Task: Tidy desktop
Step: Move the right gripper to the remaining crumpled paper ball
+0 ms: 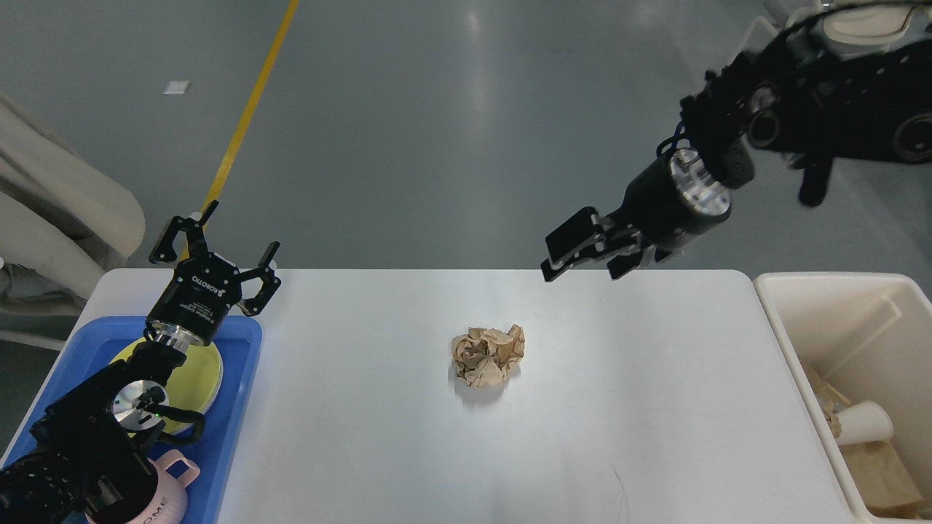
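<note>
The white desktop (619, 407) fills the lower part of the head view. A crumpled brown paper ball (488, 355) lies near its middle. My left gripper (237, 236) is open and empty, held above the far left corner of the desktop, over the blue tray's far edge. My right gripper (582, 271) is open and empty. It hangs over the desktop's far edge, up and to the right of the paper ball and apart from it.
A blue tray (240, 407) at the left holds a yellow-green plate (204, 375) and a pink cup (171, 487). A cream-white bin (808, 291) at the right holds a paper cup (863, 423) and brown paper. Grey floor with a yellow line lies beyond.
</note>
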Robot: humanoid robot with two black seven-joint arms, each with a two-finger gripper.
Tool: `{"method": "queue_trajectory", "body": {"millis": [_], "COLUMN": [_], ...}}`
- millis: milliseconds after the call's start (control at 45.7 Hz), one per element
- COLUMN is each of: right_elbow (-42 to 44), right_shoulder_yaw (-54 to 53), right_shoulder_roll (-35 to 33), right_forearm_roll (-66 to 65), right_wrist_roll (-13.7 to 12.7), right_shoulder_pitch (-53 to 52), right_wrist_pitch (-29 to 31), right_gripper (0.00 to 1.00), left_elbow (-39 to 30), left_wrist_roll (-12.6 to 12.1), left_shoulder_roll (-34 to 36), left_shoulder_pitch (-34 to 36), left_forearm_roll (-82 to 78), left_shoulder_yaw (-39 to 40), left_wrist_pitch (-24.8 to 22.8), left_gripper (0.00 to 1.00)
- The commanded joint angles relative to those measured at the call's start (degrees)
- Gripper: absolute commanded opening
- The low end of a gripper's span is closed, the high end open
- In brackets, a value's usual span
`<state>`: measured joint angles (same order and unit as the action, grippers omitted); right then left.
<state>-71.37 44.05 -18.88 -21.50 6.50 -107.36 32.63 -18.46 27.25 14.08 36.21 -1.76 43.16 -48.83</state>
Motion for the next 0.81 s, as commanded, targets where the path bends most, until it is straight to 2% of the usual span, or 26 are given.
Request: {"method": "queue_trajectory", "body": {"millis": [0,109,153,263,394,503,613,788], "right_elbow": [14.39,23.91,24.26,24.44,23.92,22.16,20.58,20.92], "right_shoulder_yaw": [-1.77,-9.31,-12.04,-14.86,-16.88,-22.5,-25.15,-27.61], "right_shoulder_roll": [11.13,15.28,15.63,15.98,17.04,17.21,17.3,18.97], "right_forearm_roll": [9.89,10.43,10.34,10.6,11.92,16.05,18.78,18.96], "right_wrist_roll": [-5.44,-7.29,-8.34,-13.09,-16.78,-20.03,-20.74,-20.74], "right_shoulder_pitch": [18.31,26.76,27.91,28.7,30.9,33.27,35.29,38.19], "right_wrist_pitch": [-13.28,-14.17,-14.26,-15.84,-23.83,-26.56,-27.88,-33.24], "right_gripper": [1.0,1.0,1.0,1.0,1.0,1.0,1.0,1.0], "left_elbow": [0.01,-0.08,0.01,-0.08,0.01,0.01,0.01,0.01], "left_wrist_roll": [0.0,0.0,0.0,0.0,0.0,0.0,0.0,0.0], "left_shoulder_roll": [-0.01,-0.1,-0.1,-0.1,-0.1,-0.1,-0.1,-0.1], "left_shoulder_pitch": [0.0,0.0,0.0,0.0,0.0,0.0,0.0,0.0], "left_forearm_roll": [0.0,0.0,0.0,0.0,0.0,0.0,0.0,0.0], "left_shoulder_yaw": [-0.09,-0.09,-0.09,-0.09,-0.09,-0.09,-0.09,-0.09], "left_wrist_pitch": [-0.04,-0.04,-0.04,-0.04,-0.04,-0.04,0.05,0.05], "left_gripper": [1.0,1.0,1.0,1.0,1.0,1.0,1.0,1.0]}}
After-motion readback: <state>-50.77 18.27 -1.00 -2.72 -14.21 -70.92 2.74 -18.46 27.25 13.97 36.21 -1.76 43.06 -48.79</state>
